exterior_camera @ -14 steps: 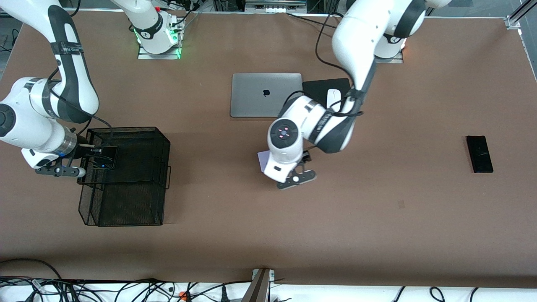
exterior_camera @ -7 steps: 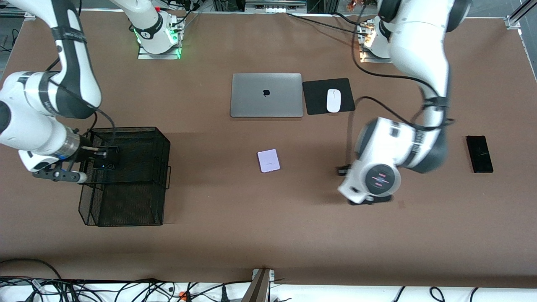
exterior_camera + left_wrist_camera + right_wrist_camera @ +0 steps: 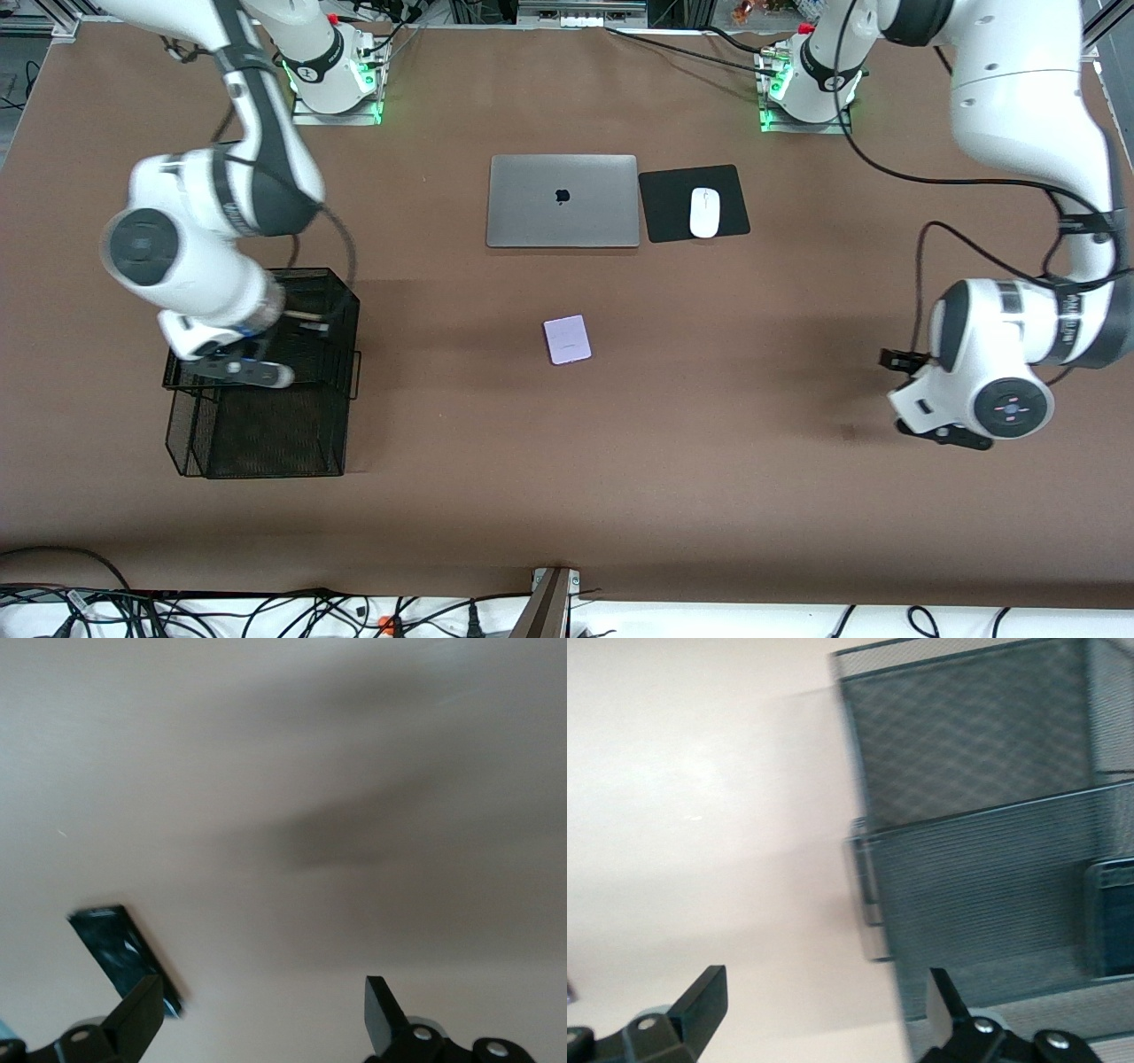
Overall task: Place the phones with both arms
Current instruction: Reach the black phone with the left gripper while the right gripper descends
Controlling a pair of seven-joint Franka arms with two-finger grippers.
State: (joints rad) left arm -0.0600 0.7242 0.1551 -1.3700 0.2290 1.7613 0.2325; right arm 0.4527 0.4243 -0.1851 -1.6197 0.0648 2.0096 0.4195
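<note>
The lavender phone (image 3: 567, 339) lies flat at mid-desk, face down, small, squarish and pale, with nothing touching it. Taking twelve o'clock as toward the arms' bases, the closed laptop (image 3: 563, 201) sits at its twelve. The mouse (image 3: 704, 213) on its black pad (image 3: 664, 208) is at about one, and the wire basket (image 3: 266, 434) at about eight.

The long black phone (image 3: 124, 957) shows only in the left wrist view. It is slim and glossy, flat on the desk, and partly hidden by one finger of the left gripper (image 3: 261, 1005). That gripper hangs empty, jaws spread wide, over the desk near four o'clock from the lavender phone.

The right gripper (image 3: 824, 992) is also spread and empty, over the basket's edge. A dark flat shape (image 3: 1109, 917) stands inside the basket, likely the small black phone, so one phone seems placed.

The step in hand looks like the left arm's approach to the long phone. Next, the gripper needs to centre over it, turn its jaws across the narrow width, then descend. A thin phone flat on the desk may slip from the grip.
</note>
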